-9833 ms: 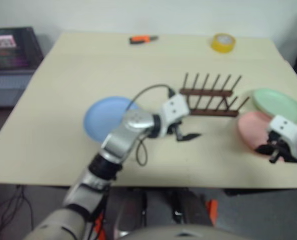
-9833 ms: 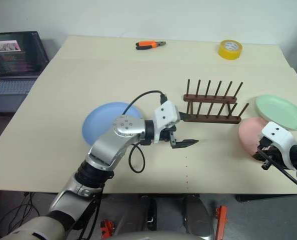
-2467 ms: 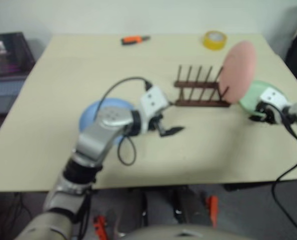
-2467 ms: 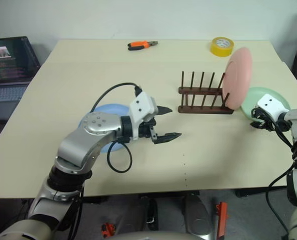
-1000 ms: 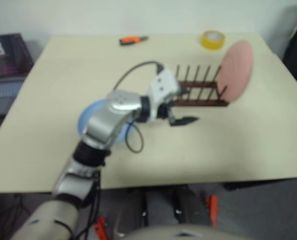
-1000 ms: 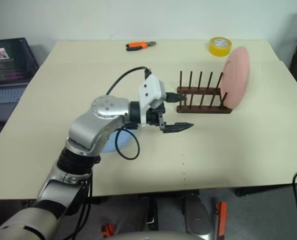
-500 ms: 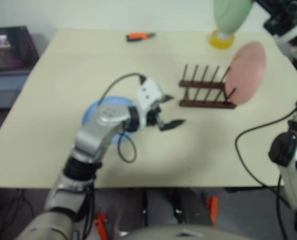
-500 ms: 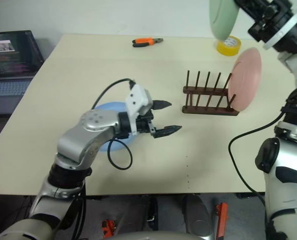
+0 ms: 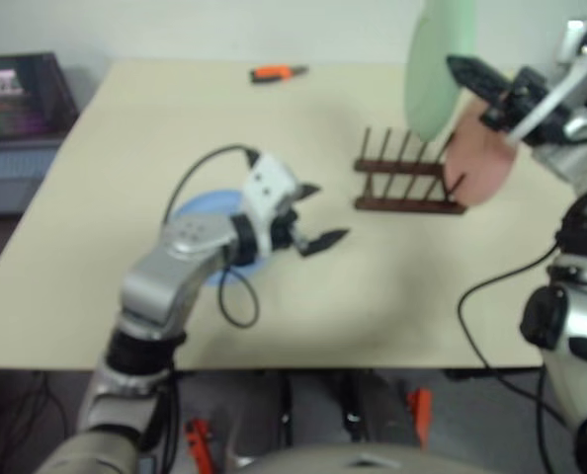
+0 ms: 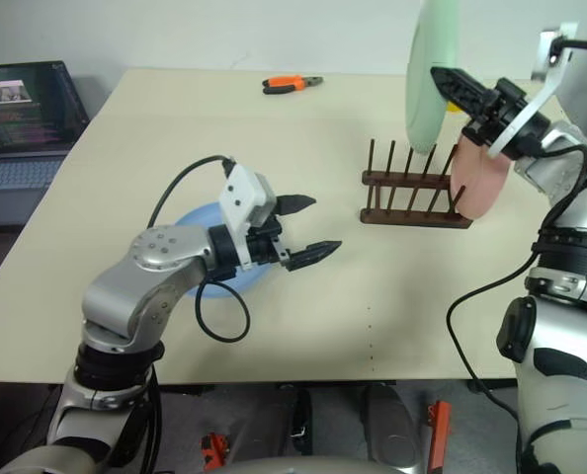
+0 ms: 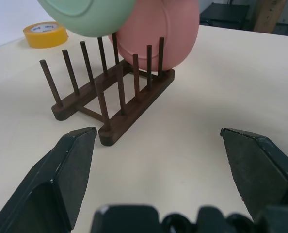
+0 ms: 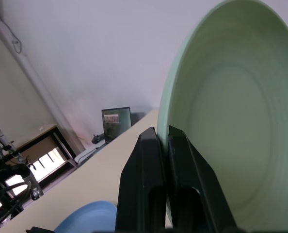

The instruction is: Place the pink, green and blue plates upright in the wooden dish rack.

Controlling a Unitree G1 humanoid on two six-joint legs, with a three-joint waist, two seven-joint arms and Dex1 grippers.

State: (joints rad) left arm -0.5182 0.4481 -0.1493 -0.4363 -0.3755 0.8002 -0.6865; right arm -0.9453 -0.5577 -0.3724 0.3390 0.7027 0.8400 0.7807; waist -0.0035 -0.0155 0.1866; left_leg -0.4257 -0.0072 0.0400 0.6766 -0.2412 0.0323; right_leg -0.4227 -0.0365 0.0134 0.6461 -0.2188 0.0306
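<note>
The pink plate stands upright at the right end of the wooden dish rack. Just above the rack's middle pegs hangs the green plate, edge-on and upright, with my right gripper shut on its rim. The right wrist view has the green plate's rim pinched between the fingers. The blue plate lies flat on the table, partly covered by my left arm. My left gripper hovers open and empty left of the rack.
Orange pliers lie at the table's far edge. A yellow tape roll sits behind the rack. An open laptop stands off the table's left side. The table has bare surface in front of the rack.
My right gripper has swung the green plate down and left, from high above the tape to just over the rack. The left gripper has drifted slightly left, still open.
</note>
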